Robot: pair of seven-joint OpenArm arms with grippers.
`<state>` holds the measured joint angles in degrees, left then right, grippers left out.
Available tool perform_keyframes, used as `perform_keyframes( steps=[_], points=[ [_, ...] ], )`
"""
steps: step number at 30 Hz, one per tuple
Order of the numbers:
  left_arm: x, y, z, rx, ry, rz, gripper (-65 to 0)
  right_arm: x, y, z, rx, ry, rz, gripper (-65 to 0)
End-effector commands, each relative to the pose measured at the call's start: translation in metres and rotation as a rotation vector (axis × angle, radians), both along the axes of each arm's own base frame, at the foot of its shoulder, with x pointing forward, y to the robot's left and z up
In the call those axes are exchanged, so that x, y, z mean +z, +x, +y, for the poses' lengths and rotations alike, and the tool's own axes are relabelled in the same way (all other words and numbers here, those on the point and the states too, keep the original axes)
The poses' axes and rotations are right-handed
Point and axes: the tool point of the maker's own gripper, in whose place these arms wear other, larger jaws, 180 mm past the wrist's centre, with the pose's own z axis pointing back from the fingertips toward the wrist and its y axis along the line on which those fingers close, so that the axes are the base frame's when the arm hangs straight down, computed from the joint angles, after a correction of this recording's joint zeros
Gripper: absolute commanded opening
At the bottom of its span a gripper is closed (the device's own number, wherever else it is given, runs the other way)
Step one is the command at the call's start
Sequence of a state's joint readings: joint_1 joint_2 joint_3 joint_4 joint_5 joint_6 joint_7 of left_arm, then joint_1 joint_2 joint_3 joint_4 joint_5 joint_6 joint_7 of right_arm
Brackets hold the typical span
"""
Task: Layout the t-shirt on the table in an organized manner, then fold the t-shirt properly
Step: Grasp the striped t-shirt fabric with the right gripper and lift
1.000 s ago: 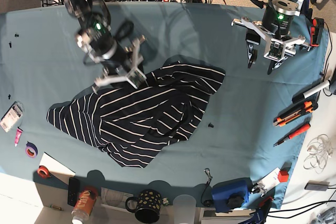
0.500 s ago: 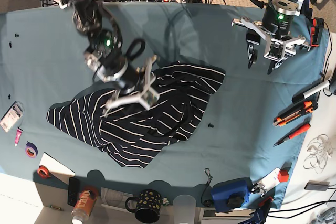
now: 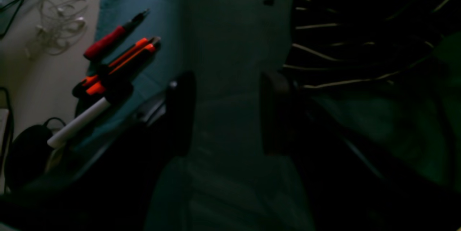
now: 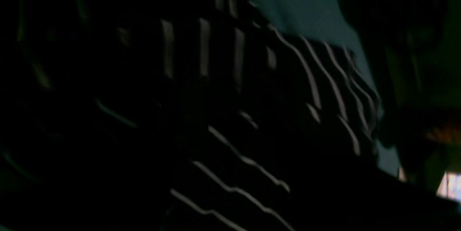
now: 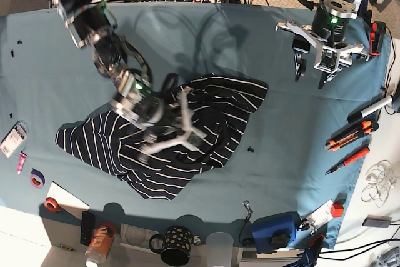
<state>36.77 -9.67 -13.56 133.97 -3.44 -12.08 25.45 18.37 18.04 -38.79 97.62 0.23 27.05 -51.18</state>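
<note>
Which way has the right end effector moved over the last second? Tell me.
Yes. The right end effector has travelled from the t-shirt's upper left edge down and toward the base view's right, and is now over the middle of the crumpled shirt.

t-shirt (image 5: 187, 142): 1 | table (image 5: 300, 129): 1 | arms: 2 | mug (image 5: 175, 245): 1 | tape rolls: 2

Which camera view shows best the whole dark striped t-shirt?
The base view: the crumpled dark navy fabric t-shirt with thin white stripes lies there complete. The right wrist view shows only dim stripes close up; the left wrist view shows one edge.
</note>
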Motion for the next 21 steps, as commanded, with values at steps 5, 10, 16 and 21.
perform_keyframes(
  steps=[5,10,16,21],
  points=[
    [0.01,0.001,-0.002,-0.008,-0.004,-0.04,-35.5,-0.012,-0.001,0.003,0.0,-0.121,0.041,-43.0],
    [0.01,0.001,-0.002,-0.007,-0.004,-0.04,-35.5,-0.019,-0.005,0.007,0.015,-0.13,0.054,-43.1],
    [0.01,0.001,-0.002,-0.008,-0.004,-0.039,-35.5,-0.007,0.01,0.004,-0.092,-0.061,-0.016,-65.0],
    [0.01,0.001,-0.002,-0.008,-0.004,-0.04,-35.5,0.013,0.03,-0.009,-0.177,-0.073,-0.159,-65.0]
  ],
)
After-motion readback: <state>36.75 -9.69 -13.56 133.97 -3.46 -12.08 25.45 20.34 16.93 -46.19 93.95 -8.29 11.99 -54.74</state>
